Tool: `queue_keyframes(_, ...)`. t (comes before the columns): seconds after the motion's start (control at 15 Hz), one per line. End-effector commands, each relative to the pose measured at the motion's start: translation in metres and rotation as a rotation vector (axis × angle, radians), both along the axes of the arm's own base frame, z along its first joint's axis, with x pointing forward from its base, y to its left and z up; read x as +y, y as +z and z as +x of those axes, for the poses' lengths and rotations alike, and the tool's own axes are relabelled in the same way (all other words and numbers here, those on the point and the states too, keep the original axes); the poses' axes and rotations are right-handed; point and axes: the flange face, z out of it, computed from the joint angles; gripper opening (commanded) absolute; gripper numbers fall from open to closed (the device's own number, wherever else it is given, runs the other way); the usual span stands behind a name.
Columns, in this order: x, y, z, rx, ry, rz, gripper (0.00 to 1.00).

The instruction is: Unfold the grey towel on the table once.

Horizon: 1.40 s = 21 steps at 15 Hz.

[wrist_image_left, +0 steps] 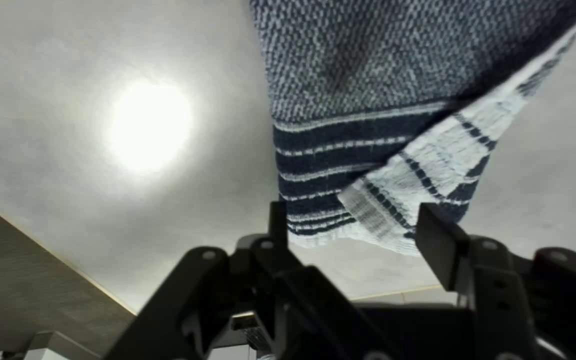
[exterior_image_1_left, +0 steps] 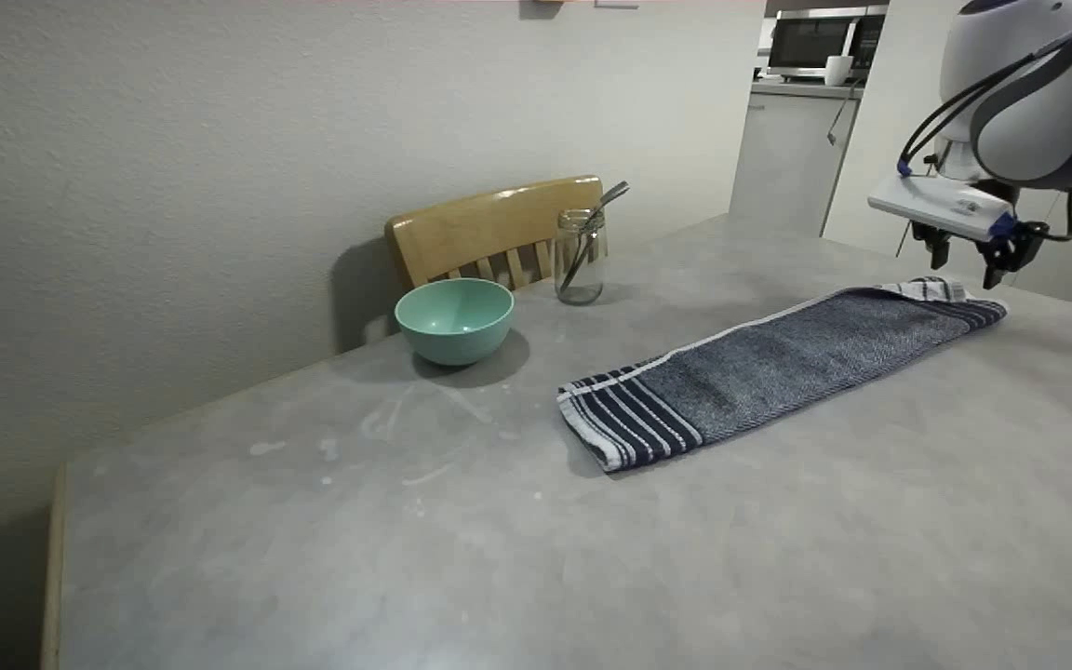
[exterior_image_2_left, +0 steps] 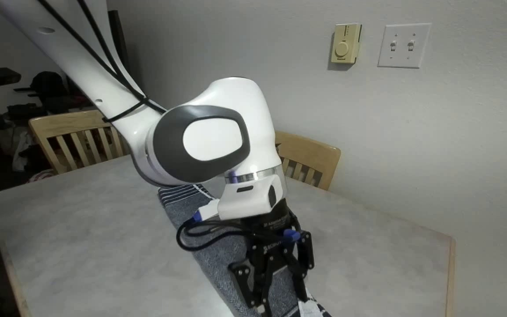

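A teal bowl and a glass jar holding metal cutlery stand on the table, near the edge that runs along the wall. A wooden chair backs onto this wall-side edge, visible in both exterior views. Another chair stands at a different edge, shown in an exterior view; there the robot arm extends over the table and blocks sight of part of the towel.

The grey towel lies on the table as a long, narrow folded strip. Its long axis runs roughly parallel to the wall-side edge. One striped end points toward the middle of the table; the opposite striped end lies near a table edge. At the latter end, the corner on the wall side is turned back, pale underside up.

The gripper is positioned over the turned-back end. Its jaws stand well apart and hold nothing. The fingertips do not touch the cloth.

Beyond this end, a narrow margin of tabletop separates cloth and edge in the wrist view; a further edge crosses diagonally at lower left. Bare tabletop separates the towel from jar and bowl. Away from the wall, a broad bare surface extends alongside the strip.
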Motion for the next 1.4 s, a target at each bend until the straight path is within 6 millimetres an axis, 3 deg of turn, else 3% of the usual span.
queue_keyframes(0.0,-0.024,-0.014,-0.013,0.031,-0.065,0.068,0.38)
queue_keyframes(0.33,-0.048,-0.022,-0.021,0.038,-0.083,0.113,0.03)
queue_keyframes(0.4,-0.051,-0.024,-0.022,0.045,-0.089,0.125,0.00)
queue_keyframes(0.67,-0.064,-0.030,-0.027,0.080,-0.080,0.156,0.00)
queue_keyframes(1.33,-0.088,-0.055,-0.013,0.059,0.248,0.105,0.00)
